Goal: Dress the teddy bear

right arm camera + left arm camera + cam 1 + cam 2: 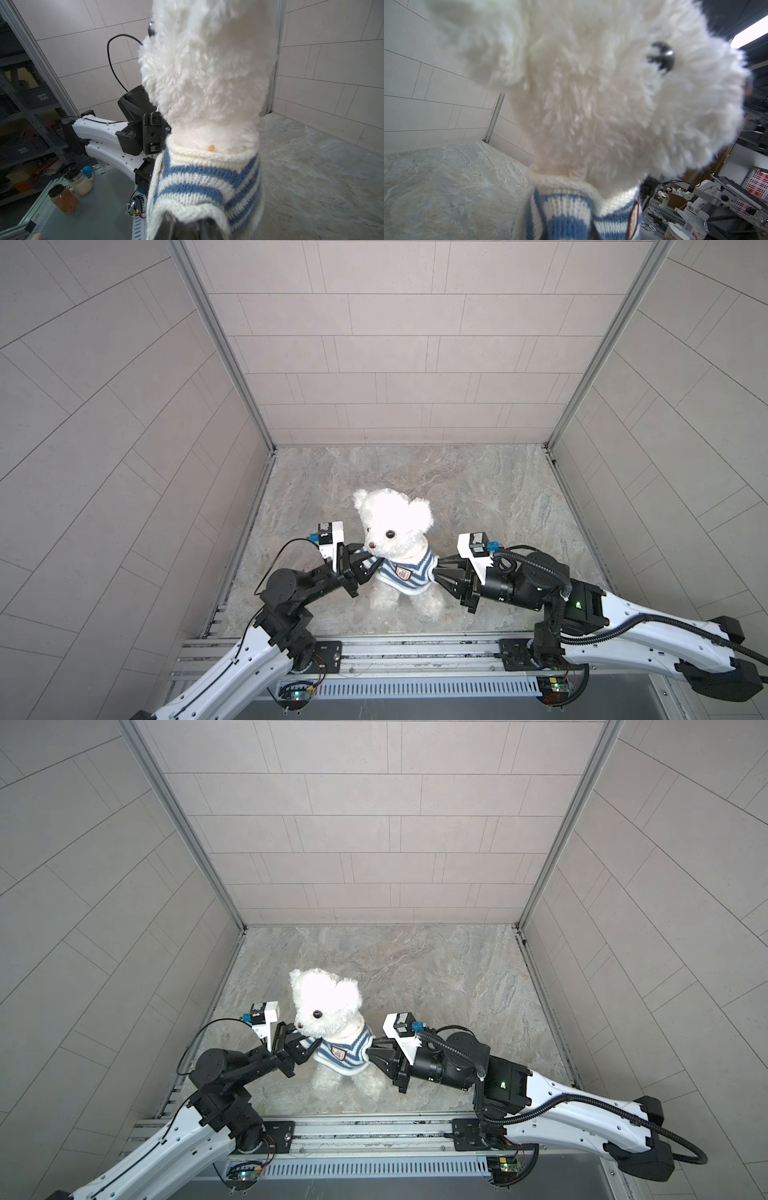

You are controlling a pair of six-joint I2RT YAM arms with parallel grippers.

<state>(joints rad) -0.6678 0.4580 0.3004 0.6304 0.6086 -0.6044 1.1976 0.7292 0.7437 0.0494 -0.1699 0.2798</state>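
Note:
The white fluffy teddy bear [395, 518] [328, 998] stands upright near the middle front of the marble floor, wearing a blue-and-white striped shirt [405, 572] [340, 1052] with a chest badge. Both of its arms are hidden. My left gripper [376, 562] [316, 1042] is shut on the shirt's sleeve on the left; in the left wrist view [568, 234] striped knit sits between its dark fingers. My right gripper [436, 568] [369, 1048] reaches into the opposite sleeve cuff [187, 207]. Its fingers [168, 226] have come together there.
Tiled walls [124, 448] enclose the marble floor [478, 497] on three sides. A metal rail [415, 651] carrying both arm bases runs along the front edge. In the right wrist view, jars [64, 199] stand on a grey shelf outside the cell, beyond the left arm [133, 133].

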